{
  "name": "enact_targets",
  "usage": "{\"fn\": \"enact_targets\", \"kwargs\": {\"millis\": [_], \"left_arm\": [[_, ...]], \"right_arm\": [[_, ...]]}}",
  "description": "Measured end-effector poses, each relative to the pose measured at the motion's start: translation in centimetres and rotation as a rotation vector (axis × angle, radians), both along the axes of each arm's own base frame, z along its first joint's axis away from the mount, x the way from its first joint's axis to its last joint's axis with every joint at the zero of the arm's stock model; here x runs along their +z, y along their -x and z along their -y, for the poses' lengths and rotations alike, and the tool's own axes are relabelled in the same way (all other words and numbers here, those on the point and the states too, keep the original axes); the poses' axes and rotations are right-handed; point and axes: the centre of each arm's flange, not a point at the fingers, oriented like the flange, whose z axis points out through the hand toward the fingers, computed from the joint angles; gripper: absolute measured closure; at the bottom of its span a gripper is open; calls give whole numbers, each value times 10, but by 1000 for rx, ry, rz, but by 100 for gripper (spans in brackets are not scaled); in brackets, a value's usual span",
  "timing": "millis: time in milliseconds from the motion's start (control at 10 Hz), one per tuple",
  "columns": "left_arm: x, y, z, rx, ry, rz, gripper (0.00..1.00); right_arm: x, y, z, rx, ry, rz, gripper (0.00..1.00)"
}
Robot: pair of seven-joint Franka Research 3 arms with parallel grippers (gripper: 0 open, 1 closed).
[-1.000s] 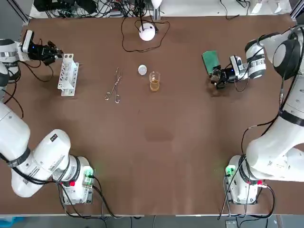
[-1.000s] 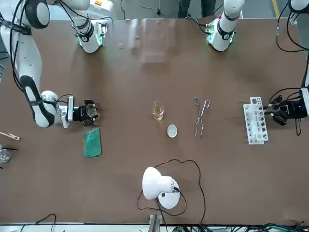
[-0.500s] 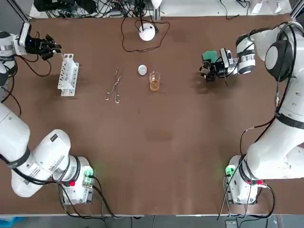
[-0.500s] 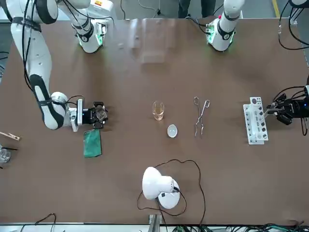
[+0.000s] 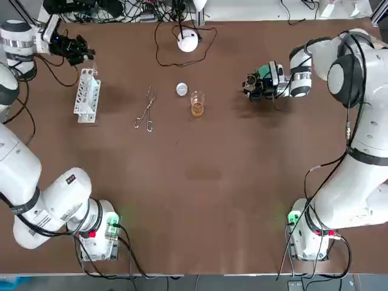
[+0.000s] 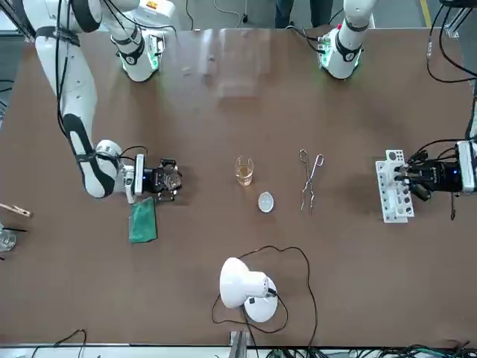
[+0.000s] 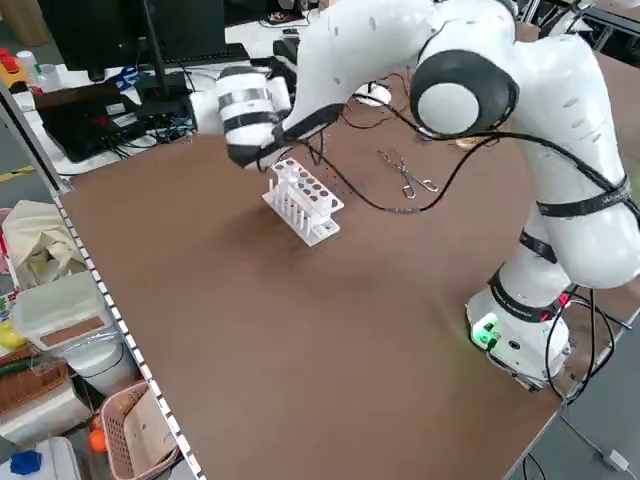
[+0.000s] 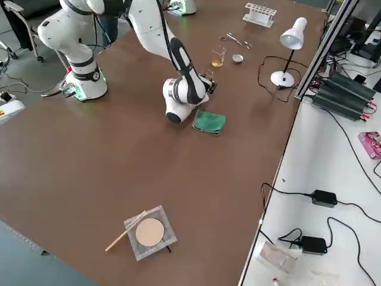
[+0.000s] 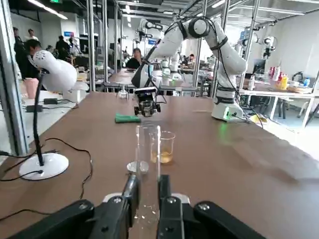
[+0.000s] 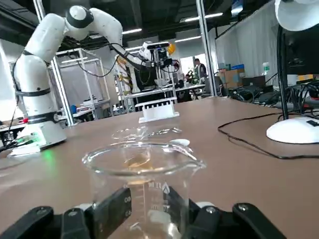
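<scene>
At 10 o'clock on the table, seen from overhead, the left gripper [image 5: 86, 53] hangs by the far end of the white rack [image 5: 86, 96]. Its fingers [image 9: 130, 191] are pinched on a test tube [image 9: 147, 149], which stands upright between them. I cannot tell whether the tube's foot sits in a rack hole.

The tube is clear, narrow and thin-walled, with an open rim. I judge it light, slick and easily cracked. It is best taken low on the straight wall with a gentle squeeze, as it is held now.

Over at 2 o'clock, the right gripper [image 5: 248, 83] lies low and level, just beside the green cloth [image 6: 143, 221] on the cloth's 8 o'clock side. Its pads [image 10: 112, 206] close on opposite sides of a beaker [image 10: 143, 172]. This beaker is clear glass, wide-mouthed and squat, with printed marks on the wall, and it looks empty. I judge it stiff, smooth and brittle, and heavier than the tube. A grip across the lower wall, clear of the rim, suits it.

Near 12 o'clock from the table's centre stands a small glass of amber liquid [image 5: 197, 104], with a white cap [image 5: 181, 90] at its 10 o'clock. Metal tongs [image 5: 145, 109] lie at its 9 o'clock. A desk lamp [image 5: 188, 41] stands farther out at 12 o'clock.
</scene>
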Motion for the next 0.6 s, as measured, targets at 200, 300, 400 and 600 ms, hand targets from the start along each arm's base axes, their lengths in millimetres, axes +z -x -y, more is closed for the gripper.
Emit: {"fn": "enact_targets", "kwargs": {"millis": [200, 300, 400, 600], "left_arm": [[7, -5, 41, -18, -39, 9, 79], [8, -8, 63, -45, -46, 12, 79], [7, -11, 91, -82, -54, 14, 79], [5, -20, 152, -147, -86, 35, 79]], "right_arm": [[-1, 2, -18, -9, -4, -5, 62], [-1, 3, -21, -14, -5, -7, 62], [-3, 4, -20, -16, -3, -11, 62], [-8, 8, -17, -21, 2, -24, 62]]}}
